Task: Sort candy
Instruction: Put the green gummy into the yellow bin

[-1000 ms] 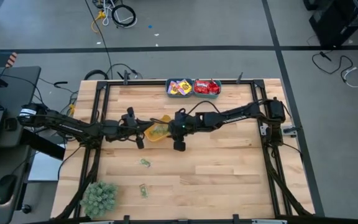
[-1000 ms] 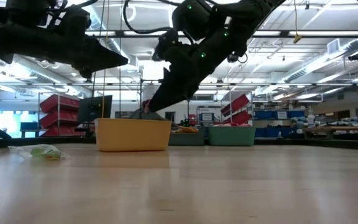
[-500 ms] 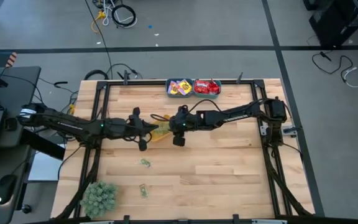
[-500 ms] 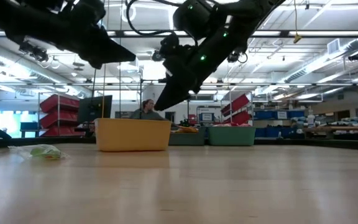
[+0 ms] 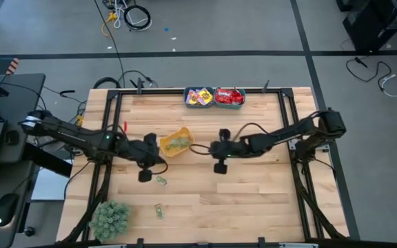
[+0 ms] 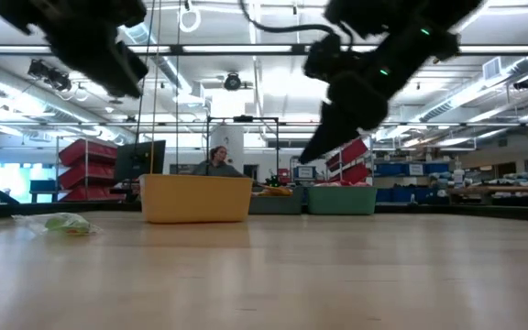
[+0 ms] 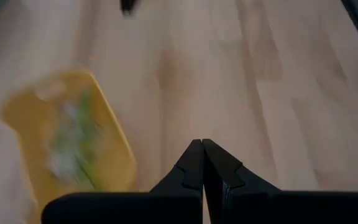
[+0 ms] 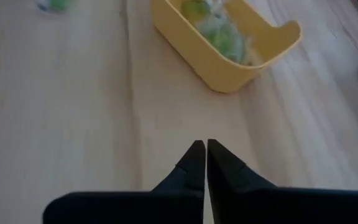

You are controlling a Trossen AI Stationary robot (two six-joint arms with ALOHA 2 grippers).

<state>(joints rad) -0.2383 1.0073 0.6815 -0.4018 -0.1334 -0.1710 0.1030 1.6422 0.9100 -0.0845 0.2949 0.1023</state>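
A yellow bin (image 5: 176, 142) with pale green candy in it stands mid-table; it also shows in the left wrist view (image 7: 67, 146), the right wrist view (image 8: 229, 43) and the low view (image 6: 195, 199). Two loose pale green candies (image 5: 160, 180) (image 5: 158, 211) lie on the wood nearer the front edge. My left gripper (image 5: 160, 165) is shut and empty, above the table just near-left of the bin (image 7: 202, 149). My right gripper (image 5: 211, 148) is shut and empty, above the table to the right of the bin (image 8: 202, 149).
Two teal bins stand at the far edge, one with yellow packets (image 5: 198, 96) and one with red packets (image 5: 229, 96). A green fuzzy plant ball (image 5: 110, 219) sits at the near left corner. Bare wood lies at the near right. A person shows far behind the table (image 6: 216, 160).
Both grippers have drawn away from the yellow bin. My left gripper has gone toward the table's near-left, close to the loose green candy. My right gripper has gone toward the table's right edge. The bin stays where it was.
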